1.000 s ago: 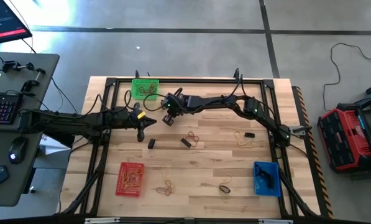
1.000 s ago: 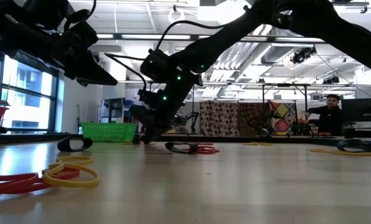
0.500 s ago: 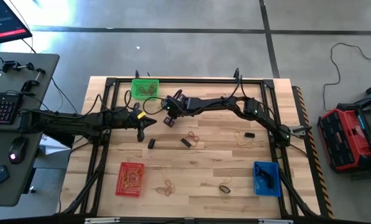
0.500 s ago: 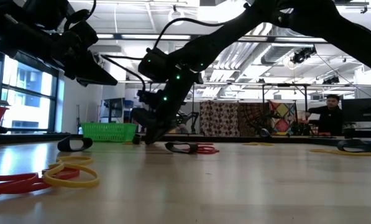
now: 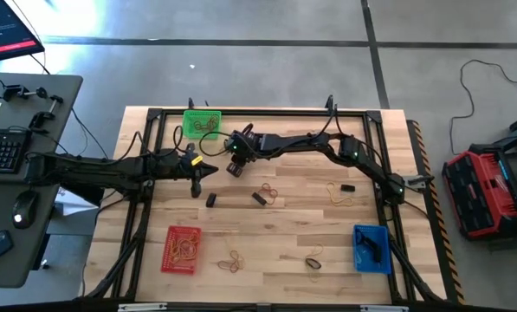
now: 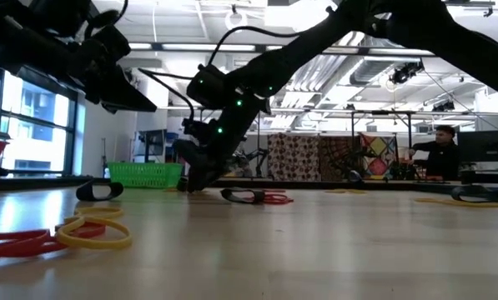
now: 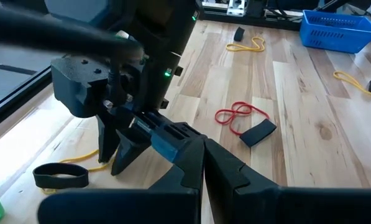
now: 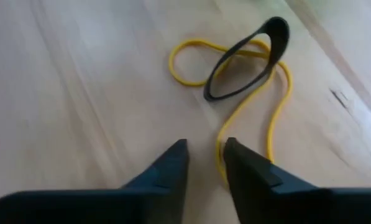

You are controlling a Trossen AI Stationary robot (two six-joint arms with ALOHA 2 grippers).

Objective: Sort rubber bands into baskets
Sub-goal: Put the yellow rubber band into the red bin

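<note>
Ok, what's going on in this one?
A two-arm robot is sorting rubber bands into baskets. The right gripper is low over the table near the green basket, jaws slightly apart beside a yellow band and a black band, holding nothing. The left gripper waits shut nearby.

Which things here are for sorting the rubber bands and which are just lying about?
For the job: green basket, red basket, blue basket, yellow band, black band, red band.
Lying about: keyboard, mouse, red toolbox.
</note>
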